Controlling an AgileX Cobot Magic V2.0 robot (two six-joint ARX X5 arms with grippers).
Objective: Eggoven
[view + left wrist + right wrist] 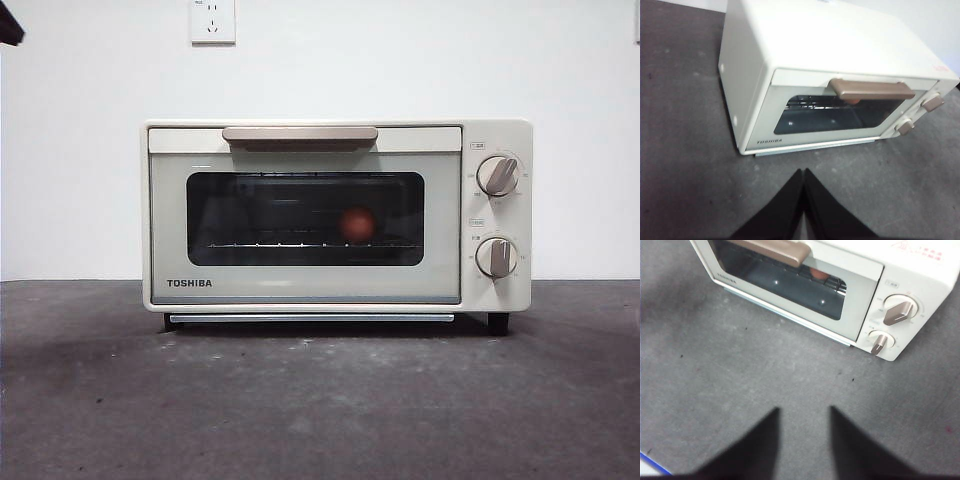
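Observation:
The cream Toshiba toaster oven (300, 290) stands on the dark grey table with its door shut. Through the dark glass window the reddish-brown egg (357, 224) rests on the wire rack, right of centre. The beige handle (300, 134) runs along the door's top, and two dials (497, 175) sit on the right side. The oven also shows in the left wrist view (805, 45) and the right wrist view (860, 285), where the egg (818, 274) peeks out under the handle. My left gripper (804, 175) is shut and empty in front of the oven. My right gripper (804, 412) is open and empty, above the table in front of the dials.
A white wall with a socket (212, 20) stands behind the oven. A black arm tip (10, 25) shows at the top left corner of the front view. A blue-edged white thing (647, 465) lies at the table's edge near my right gripper.

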